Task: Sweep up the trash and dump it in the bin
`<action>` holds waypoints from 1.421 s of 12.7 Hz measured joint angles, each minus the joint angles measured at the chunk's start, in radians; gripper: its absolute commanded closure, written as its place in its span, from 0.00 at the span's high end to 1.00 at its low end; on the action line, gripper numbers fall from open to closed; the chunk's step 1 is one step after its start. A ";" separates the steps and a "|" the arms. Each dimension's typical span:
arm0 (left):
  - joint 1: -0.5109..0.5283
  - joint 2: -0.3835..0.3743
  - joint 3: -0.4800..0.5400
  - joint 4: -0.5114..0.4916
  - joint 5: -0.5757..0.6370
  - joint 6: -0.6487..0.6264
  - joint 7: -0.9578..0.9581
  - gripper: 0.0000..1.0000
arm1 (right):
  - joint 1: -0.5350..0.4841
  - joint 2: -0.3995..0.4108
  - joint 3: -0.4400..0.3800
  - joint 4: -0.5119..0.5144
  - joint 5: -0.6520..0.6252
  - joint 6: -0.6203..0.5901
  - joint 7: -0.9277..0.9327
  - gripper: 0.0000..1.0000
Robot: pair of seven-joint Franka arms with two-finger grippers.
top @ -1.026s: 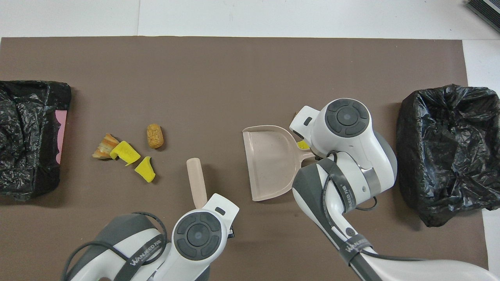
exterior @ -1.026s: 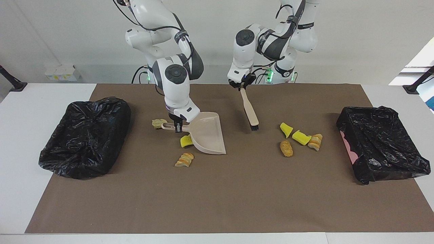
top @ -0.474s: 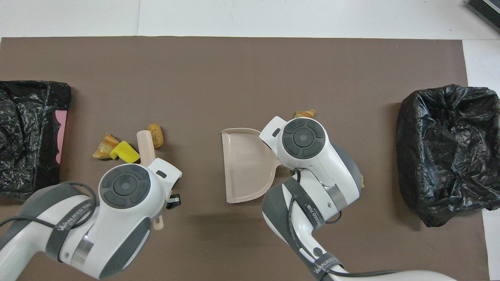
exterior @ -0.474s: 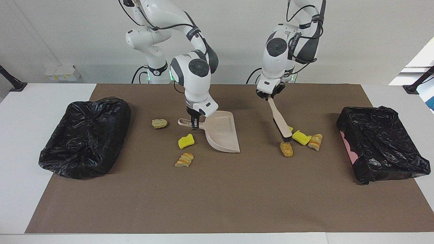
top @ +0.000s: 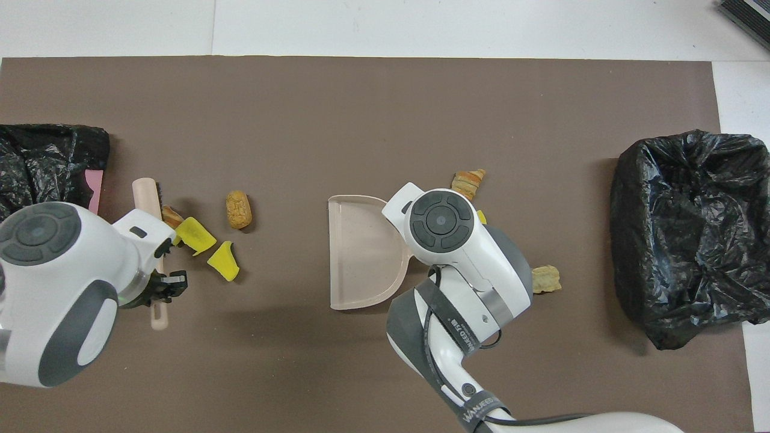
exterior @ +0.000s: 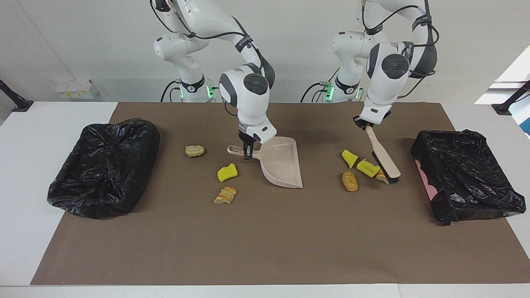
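Observation:
My right gripper (exterior: 247, 151) is shut on the handle of the beige dustpan (exterior: 281, 165), whose mouth faces the left arm's end of the table. My left gripper (exterior: 364, 123) is shut on the brush (exterior: 384, 157). The bristles sit beside a crusty lump (exterior: 381, 177), between it and the bin (exterior: 463, 174). Beside that lump lie two yellow sponge chunks (exterior: 367, 167) and a brown lump (exterior: 350, 181). More trash lies by the dustpan handle: a yellow chunk (exterior: 227, 172), a bread lump (exterior: 226, 195) and a tan lump (exterior: 194, 150).
A second black-bagged bin (exterior: 103, 165) stands at the right arm's end of the brown mat (exterior: 265, 240). In the overhead view the right arm's wrist (top: 442, 219) hides its gripper and part of the dustpan (top: 361, 252).
The left arm has carried the brush across the pile to the side by the bin. The right arm has shifted the dustpan a little toward that pile.

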 measured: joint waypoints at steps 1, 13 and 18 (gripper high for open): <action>0.050 0.001 0.000 0.000 0.005 0.006 0.042 0.00 | 0.000 0.000 0.000 0.000 0.000 0.000 0.000 0.00; 0.163 0.021 -0.025 -0.111 0.006 0.075 0.138 0.00 | -0.001 0.007 -0.001 -0.001 0.000 0.001 0.001 0.00; 0.005 0.005 -0.033 -0.150 -0.087 0.074 0.104 0.00 | -0.001 0.018 -0.001 -0.002 0.000 0.014 0.004 0.00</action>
